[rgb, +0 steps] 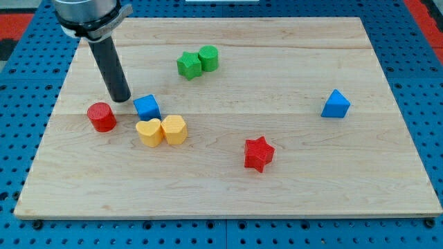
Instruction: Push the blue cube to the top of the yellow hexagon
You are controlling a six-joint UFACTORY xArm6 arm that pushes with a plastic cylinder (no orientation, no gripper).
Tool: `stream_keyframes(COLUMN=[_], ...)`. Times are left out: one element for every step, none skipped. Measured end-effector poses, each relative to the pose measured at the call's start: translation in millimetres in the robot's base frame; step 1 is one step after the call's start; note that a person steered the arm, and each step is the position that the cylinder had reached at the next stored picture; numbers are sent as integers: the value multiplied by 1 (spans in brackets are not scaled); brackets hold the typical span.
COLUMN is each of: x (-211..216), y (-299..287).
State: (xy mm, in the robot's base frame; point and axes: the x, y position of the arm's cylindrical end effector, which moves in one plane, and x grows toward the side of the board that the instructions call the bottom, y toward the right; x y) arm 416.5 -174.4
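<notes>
Yellow hexagon (175,129) below blue cube (147,107), right of my tip (121,99).

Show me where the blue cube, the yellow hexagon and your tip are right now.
blue cube (147,107), camera view, middle of its top face.
yellow hexagon (174,128), camera view, its top face, just below the cube.
my tip (121,99), camera view, rod's lower end, left of the cube.

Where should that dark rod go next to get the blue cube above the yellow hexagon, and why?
Probably a short push toward the view's right. My tip sits just left of the blue cube, which lies up-left of the yellow hexagon, above the yellow heart. Sliding rightward should carry the cube directly over the hexagon.
</notes>
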Motion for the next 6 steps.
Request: stream_keyframes(x=[27, 63, 66, 59, 47, 47], y=[2, 11, 22, 62, 75, 75])
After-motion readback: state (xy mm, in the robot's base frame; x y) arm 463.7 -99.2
